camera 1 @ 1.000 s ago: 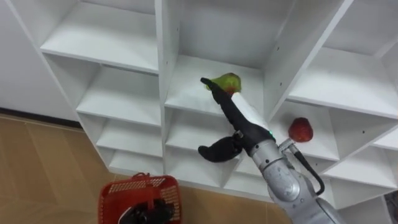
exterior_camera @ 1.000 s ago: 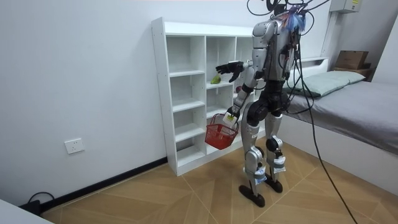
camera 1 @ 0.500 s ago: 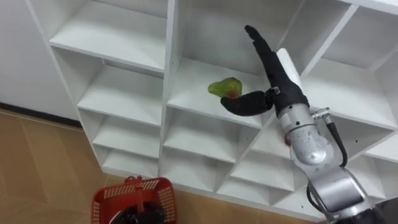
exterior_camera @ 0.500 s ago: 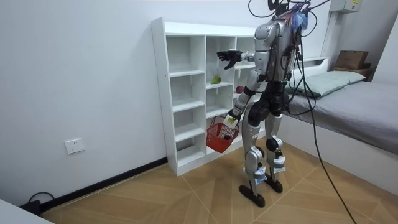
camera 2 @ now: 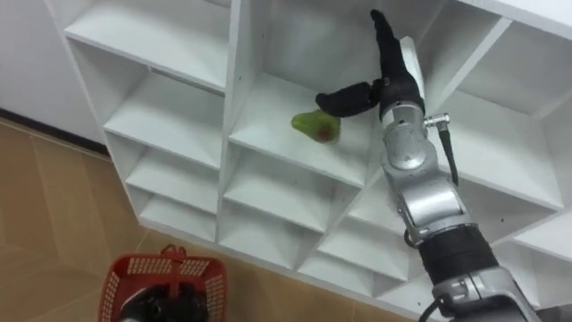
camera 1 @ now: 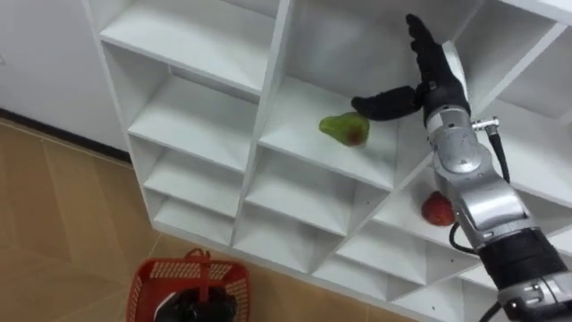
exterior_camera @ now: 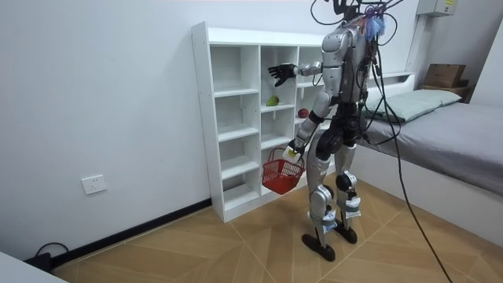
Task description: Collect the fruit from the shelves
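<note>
A green pear (camera 1: 345, 129) with a red blush lies on a middle shelf of the white closet (camera 1: 271, 107). My right hand (camera 1: 435, 76) is raised inside that compartment, above and to the right of the pear. It is open, fingers straight up and thumb stretched left, not touching the fruit. A red apple (camera 1: 437, 209) sits one shelf lower in the column to the right, beside my forearm. My left hand (camera 1: 201, 307) hangs low, shut on the handle of a red basket (camera 1: 179, 266).
In the room view I stand facing the closet (exterior_camera: 236, 118) on a wooden floor, with a bed (exterior_camera: 440, 118) behind me at the room view's right. The other compartments hold nothing I can see.
My right hand rose from level with the pear to above and right of it. The pear has stayed on its shelf. The eye view has shifted.
</note>
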You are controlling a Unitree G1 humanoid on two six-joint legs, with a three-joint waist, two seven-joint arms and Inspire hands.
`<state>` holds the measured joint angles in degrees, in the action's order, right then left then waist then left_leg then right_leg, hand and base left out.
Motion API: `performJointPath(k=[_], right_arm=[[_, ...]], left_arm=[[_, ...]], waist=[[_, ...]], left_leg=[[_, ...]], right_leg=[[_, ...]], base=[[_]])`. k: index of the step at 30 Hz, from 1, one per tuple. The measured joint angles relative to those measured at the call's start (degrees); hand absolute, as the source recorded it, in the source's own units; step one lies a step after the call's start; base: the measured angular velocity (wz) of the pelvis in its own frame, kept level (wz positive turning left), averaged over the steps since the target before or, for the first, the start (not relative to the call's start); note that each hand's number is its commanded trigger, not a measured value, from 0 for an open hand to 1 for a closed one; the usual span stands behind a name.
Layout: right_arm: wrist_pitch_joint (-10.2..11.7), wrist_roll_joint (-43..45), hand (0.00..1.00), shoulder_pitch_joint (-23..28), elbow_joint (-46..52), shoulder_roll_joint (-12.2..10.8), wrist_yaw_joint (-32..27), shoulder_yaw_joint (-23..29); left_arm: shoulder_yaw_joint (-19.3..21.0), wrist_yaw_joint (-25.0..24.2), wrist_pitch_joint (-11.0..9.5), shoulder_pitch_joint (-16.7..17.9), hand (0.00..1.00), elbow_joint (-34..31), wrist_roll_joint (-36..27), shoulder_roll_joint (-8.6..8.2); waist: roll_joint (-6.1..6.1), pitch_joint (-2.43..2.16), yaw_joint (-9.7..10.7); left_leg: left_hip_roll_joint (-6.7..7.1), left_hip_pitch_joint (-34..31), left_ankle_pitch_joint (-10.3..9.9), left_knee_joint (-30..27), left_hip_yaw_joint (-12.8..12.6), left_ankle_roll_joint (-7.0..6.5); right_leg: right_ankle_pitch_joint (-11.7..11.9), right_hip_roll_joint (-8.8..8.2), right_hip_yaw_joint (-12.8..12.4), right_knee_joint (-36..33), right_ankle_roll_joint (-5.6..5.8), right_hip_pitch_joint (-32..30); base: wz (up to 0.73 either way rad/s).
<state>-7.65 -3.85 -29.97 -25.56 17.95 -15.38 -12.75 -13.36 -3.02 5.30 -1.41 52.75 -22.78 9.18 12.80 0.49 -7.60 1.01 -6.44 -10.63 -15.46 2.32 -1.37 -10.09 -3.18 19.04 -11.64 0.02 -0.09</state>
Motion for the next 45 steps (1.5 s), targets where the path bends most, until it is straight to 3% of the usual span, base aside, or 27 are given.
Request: performJointPath(k=[5, 11, 14, 22, 29, 45], right_arm=[[0.0, -0.5, 0.0, -3.8, -8.1, -0.1, -0.2, -0.1], [0.2, -1.8, 0.0, -5.8, -14.4, -0.4, -2.2, -2.4], [0.2, -0.6, 0.0, -5.7, -15.4, -1.0, -2.1, -3.9], [0.6, -0.4, 0.0, -5.7, -16.6, -1.0, -2.1, -4.0], [0.8, -1.1, 0.0, -5.7, -17.5, -1.4, -1.5, -4.0], [0.8, -4.9, 0.0, -4.9, -20.7, -2.2, 1.8, -4.0]], left_arm=[[-0.3, -0.2, 1.0, -0.2, 1.0, 0.0, 0.0, 0.27], [-2.7, -0.5, 1.0, -0.7, 1.0, 0.3, -0.1, 0.32], [-2.6, -1.3, 0.6, -1.0, 1.0, 0.5, 0.1, 0.17], [-2.6, -1.6, 0.2, -1.6, 1.0, 1.5, -0.1, -0.21], [-3.3, -1.7, 0.1, -1.5, 1.0, 1.7, 0.0, -0.12], [-2.5, -2.2, 0.1, -1.7, 1.0, 2.2, 0.0, -0.19]], waist=[[-0.3, 0.22, -0.6], [-2.01, 1.5, -1.8], [-2.62, 1.86, -2.0], [-3.07, 1.72, -2.3], [-3.93, 1.28, -2.5], [-3.94, 1.27, -2.6]], left_leg=[[0.11, -1.4, 0.0, -0.6, 0.5, -0.01], [0.33, -3.2, 0.0, -1.8, 1.0, -0.04], [0.31, -4.5, 0.0, -2.3, 0.9, -0.05], [-0.06, -5.2, 0.0, -2.2, 0.8, -0.05], [-0.19, -5.1, 0.0, -2.2, 0.0, -0.05], [-0.28, -5.0, 0.0, -2.2, -0.4, -0.06]], right_leg=[[0.0, -0.03, 0.2, 0.0, 0.0, -0.9], [0.0, -0.26, 0.7, -0.1, 0.0, -2.0], [0.0, -0.23, 0.7, -0.2, 0.0, -3.1], [0.0, -0.16, 0.6, -0.2, 0.0, -3.9], [0.0, -0.14, -0.2, -0.2, 0.0, -4.0], [0.0, -0.18, 0.0, -0.2, -0.02, -3.7]], base=[[0.07], [0.04], [-0.02], [0.0], [-0.02], [-0.01]])
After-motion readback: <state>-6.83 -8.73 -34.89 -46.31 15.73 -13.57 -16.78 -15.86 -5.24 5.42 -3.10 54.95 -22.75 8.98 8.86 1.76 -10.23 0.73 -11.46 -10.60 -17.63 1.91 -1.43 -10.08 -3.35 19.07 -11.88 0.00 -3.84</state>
